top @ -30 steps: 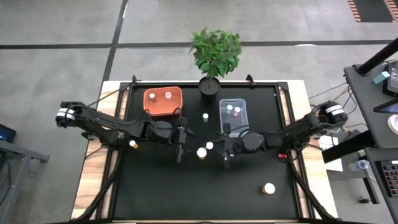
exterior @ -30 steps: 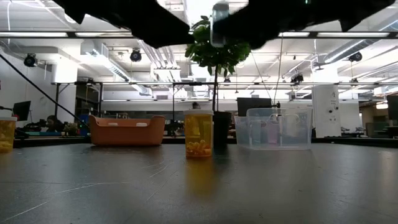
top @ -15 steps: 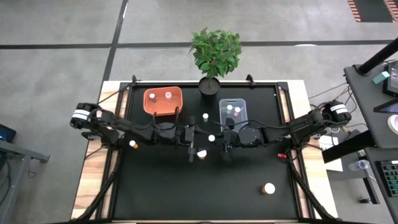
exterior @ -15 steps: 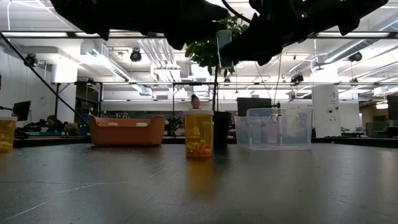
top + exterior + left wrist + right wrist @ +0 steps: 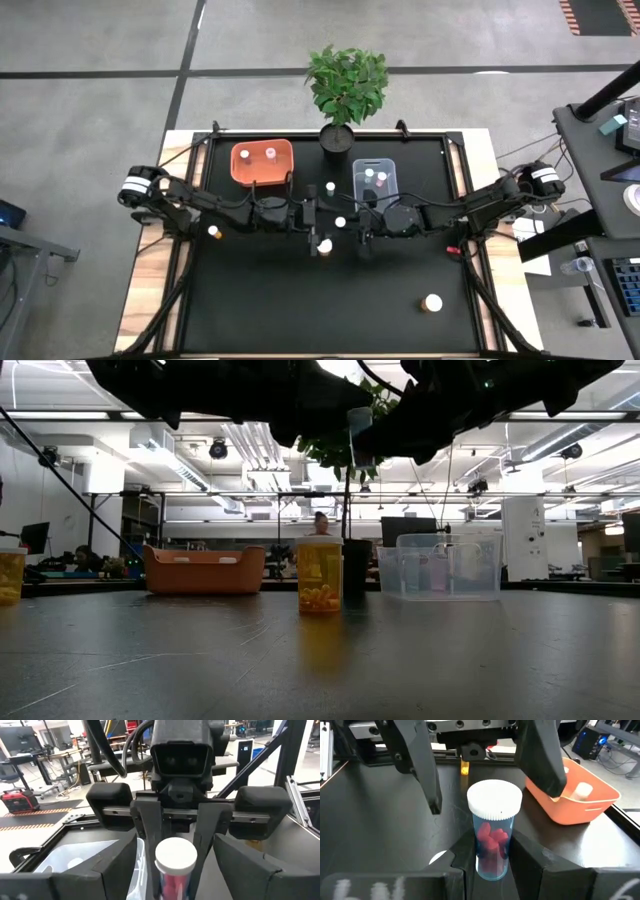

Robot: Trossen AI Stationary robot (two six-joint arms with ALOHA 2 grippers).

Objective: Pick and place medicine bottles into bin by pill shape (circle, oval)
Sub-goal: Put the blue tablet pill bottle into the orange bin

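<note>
A small medicine bottle (image 5: 493, 827) with a white cap, a clear bluish body and red pills is held above the table's middle by my right gripper (image 5: 352, 225), which is shut on it. My left gripper (image 5: 328, 222) faces it from the table's left, open, one finger on either side of the bottle without touching. In the left wrist view the bottle (image 5: 175, 857) stands between my own two fingers. An amber bottle (image 5: 320, 575) of yellow pills stands on the table below. My right gripper pinches the bottle's lower body (image 5: 492, 862) between its two fingers (image 5: 464, 857). The fingers come about level from the table's right. The bottle stands upright, cap up above the fingers, lifted clear of the table.
At the back stand an orange bin (image 5: 262, 163) with two bottles and a clear bin (image 5: 376, 180) with two. Loose bottles stand on the mat at the left (image 5: 214, 232), behind the grippers (image 5: 330, 187) and at the near right (image 5: 432, 302). A potted plant (image 5: 345, 90) stands behind.
My left gripper has moved toward the table's right, up to the held bottle, and has tipped up to about level; it has stayed open. The right gripper has kept its hold, and the bottle has shifted slightly toward the far edge.
</note>
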